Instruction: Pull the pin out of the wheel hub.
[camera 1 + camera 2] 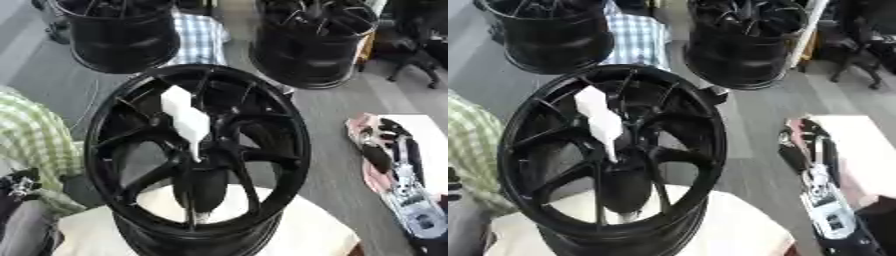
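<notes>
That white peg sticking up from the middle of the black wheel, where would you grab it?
Probably by the white pin's broad upper block, coming from above. Its top stands clear of the wheel hub, while its thin lower end sits hemmed in by spokes. The right hand waits beside the wheel.

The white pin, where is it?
The white pin stands at the centre of the near black wheel hub, mid-view, left of the robot's right hand.

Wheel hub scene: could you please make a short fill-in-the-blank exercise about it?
The pin standing in the wheel hub is ___ in colour.
The pin's lower end enters the wheel hub at its ___.
Behind the wheel hub stand ___ more black wheels.
Missing words: white; centre; two.
</notes>
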{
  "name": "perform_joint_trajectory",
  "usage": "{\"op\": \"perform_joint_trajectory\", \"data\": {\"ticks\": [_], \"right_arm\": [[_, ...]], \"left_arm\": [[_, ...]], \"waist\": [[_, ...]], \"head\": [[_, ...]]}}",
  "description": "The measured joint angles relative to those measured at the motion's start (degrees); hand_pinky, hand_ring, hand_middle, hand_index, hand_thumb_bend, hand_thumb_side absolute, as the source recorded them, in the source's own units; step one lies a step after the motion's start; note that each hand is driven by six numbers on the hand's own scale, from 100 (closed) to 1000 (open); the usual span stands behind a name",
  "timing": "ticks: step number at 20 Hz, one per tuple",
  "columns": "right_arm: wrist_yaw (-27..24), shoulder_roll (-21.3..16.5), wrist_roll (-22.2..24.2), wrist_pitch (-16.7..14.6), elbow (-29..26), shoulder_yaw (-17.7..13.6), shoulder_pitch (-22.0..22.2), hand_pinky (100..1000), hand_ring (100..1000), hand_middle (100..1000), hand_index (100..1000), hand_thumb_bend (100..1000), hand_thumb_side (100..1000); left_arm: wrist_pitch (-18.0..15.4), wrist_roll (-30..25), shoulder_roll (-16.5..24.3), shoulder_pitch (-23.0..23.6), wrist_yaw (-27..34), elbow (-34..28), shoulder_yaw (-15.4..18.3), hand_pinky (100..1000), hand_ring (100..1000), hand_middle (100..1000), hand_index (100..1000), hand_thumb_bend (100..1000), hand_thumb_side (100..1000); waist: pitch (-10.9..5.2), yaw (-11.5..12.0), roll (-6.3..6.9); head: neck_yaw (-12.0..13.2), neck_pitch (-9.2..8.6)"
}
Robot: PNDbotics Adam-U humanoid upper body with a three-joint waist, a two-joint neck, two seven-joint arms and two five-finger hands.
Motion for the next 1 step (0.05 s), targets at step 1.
{"op": "perform_joint_trajectory", "data": {"ticks": [1], "right_arm": [[-0.8,1.1,-1.1,-1.0,0.5,0.5,0.0,760,738,726,849,100,450]], "left_arm": [[0.0,0.0,0.0,0.0,0.1,0.1,0.0,673,711,648,749,342,574]], "waist": [[0.04,0.0,0.09]], "head": [[-0.1,-0.01]]}}
